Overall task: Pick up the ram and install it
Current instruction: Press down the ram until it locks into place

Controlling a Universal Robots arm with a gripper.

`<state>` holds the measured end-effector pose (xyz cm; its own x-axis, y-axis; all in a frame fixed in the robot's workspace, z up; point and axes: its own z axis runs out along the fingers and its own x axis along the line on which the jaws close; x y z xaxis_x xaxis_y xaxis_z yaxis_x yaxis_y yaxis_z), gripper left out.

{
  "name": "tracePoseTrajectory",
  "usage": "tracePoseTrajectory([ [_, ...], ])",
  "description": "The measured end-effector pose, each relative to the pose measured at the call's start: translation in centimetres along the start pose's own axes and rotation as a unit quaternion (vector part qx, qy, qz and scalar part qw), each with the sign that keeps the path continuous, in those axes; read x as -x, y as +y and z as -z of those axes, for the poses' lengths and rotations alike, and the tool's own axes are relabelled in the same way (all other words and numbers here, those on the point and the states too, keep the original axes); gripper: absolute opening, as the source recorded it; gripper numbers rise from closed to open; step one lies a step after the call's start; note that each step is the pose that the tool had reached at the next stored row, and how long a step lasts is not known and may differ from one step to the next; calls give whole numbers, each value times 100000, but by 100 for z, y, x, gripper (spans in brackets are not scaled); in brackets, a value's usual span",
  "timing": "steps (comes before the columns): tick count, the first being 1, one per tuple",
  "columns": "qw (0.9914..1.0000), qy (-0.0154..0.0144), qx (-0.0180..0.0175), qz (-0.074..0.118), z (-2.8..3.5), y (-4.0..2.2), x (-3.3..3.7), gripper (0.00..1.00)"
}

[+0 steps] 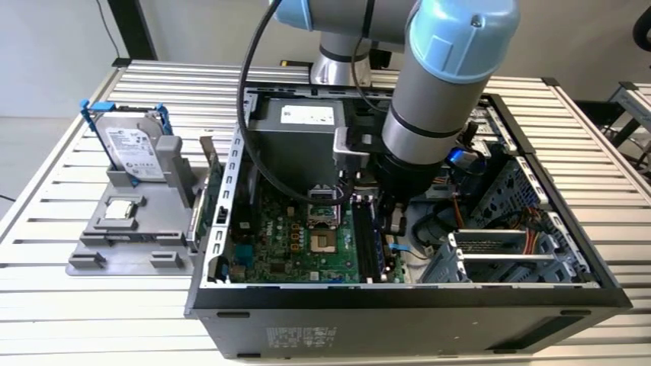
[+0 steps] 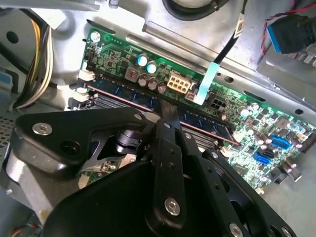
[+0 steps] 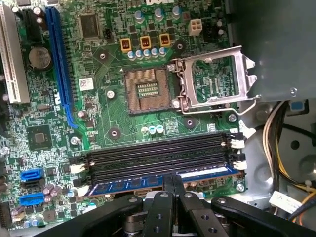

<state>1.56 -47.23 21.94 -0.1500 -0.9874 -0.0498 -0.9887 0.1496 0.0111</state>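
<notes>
The tool (image 3: 173, 183) pinches one ram (image 3: 148, 183) beside three bare slots (image 3: 158, 157).

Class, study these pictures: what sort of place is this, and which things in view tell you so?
Probably a robotics lab or test bench for computer assembly: an open computer case on a slatted metal table, a grey parts fixture holding a hard drive, and the gripper at the ram.

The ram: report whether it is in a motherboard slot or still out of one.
In a slot. The ram lies lengthwise in the slot row on the motherboard, the gripper over its middle. Fully seated: cannot tell.
</notes>
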Motion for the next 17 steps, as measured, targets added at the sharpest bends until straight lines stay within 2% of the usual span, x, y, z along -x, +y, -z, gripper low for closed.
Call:
tracePoseTrajectory([
  [3,99997,104,44,789,-31,-1,3,0],
  [4,99997,149,47,795,2,-1,9,0],
  [5,99997,-132,17,798,22,0,10,0],
  [6,99997,-208,19,799,59,0,12,0],
  [7,99997,-101,31,795,113,2,11,0],
  [17,99997,-87,27,794,568,7,32,0],
])
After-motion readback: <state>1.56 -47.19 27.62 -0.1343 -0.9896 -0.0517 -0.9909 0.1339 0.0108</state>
